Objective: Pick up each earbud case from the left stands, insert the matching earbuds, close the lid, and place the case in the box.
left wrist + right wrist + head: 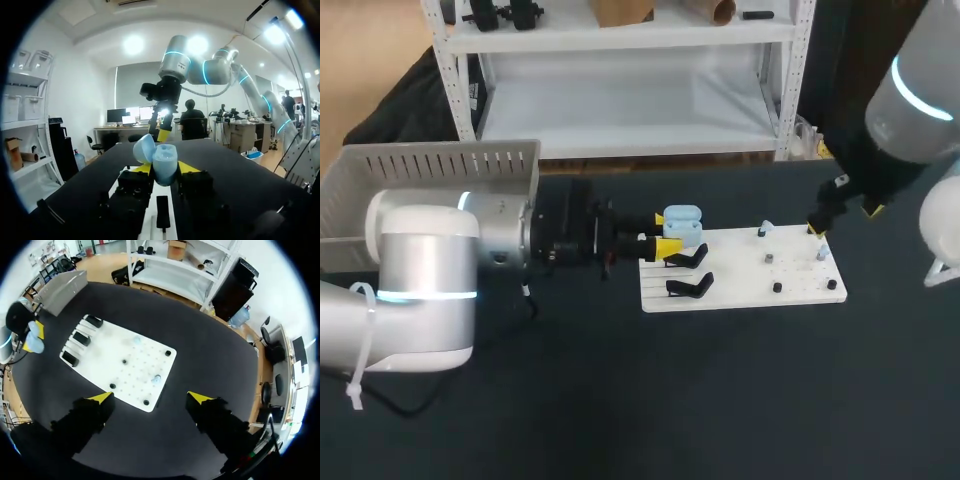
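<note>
A light blue earbud case (165, 162) stands upright with its lid (144, 148) swung open. My left gripper (165, 169) is shut on its body, just above the black stands at the left end of the white board (740, 285). From the head view the case (682, 222) sits between the yellow tips of the left gripper (665, 233). My right gripper (150, 397) hangs open and empty above the board's right end, over two pale blue earbuds (156, 379) (136, 340) on their pegs. It shows there as the right gripper (840, 222).
Black case stands (688, 287) occupy the board's left end, and small black pegs (145, 402) dot its right half. A grey slotted box (430, 175) stands at the back left, behind my left arm. Dark tabletop lies in front of the board.
</note>
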`<state>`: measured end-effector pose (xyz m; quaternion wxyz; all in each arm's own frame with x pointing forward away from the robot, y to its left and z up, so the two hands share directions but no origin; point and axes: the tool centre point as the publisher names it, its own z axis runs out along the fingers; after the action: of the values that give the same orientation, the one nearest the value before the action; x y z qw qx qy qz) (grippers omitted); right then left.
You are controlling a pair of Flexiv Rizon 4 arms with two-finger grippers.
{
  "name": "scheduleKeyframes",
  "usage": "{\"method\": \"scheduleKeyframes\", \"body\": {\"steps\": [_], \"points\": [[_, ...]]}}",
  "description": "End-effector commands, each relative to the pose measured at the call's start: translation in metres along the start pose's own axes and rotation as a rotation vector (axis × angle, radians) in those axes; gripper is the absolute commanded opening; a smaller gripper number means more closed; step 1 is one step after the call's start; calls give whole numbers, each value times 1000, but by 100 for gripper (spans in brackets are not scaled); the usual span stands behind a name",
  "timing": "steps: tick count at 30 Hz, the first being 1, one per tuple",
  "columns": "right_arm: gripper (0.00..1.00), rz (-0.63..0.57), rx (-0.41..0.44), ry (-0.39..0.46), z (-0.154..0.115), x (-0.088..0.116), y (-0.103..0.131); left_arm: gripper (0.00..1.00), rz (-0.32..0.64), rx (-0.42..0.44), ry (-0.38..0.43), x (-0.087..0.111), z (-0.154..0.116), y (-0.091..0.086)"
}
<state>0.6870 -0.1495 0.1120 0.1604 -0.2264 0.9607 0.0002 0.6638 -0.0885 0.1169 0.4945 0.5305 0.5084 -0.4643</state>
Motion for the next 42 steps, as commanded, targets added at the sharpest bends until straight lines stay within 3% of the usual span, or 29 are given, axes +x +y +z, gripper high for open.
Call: {"method": "scheduleKeyframes", "body": {"steps": [1,10,15,17,21,37,42], "points": [[69,-1,64,35,20,-4,5,0,2,-7,-2,1,0,-2],[60,2,54,86,50,0,4,0,2,-7,-2,1,0,-2],[64,13,71,101,63,-1,-1,0,2,-7,-2,1,0,-2],[55,16,77,105,68,-1,-2,0,2,-7,-2,1,0,-2],[50,28,83,113,76,-2,-4,0,2,-7,-2,1,0,-2],[38,64,109,102,88,-2,-11,0,2,-7,-2,1,0,-2],[30,75,111,102,91,-2,-11,0,2,-7,-2,1,0,-2]]}}
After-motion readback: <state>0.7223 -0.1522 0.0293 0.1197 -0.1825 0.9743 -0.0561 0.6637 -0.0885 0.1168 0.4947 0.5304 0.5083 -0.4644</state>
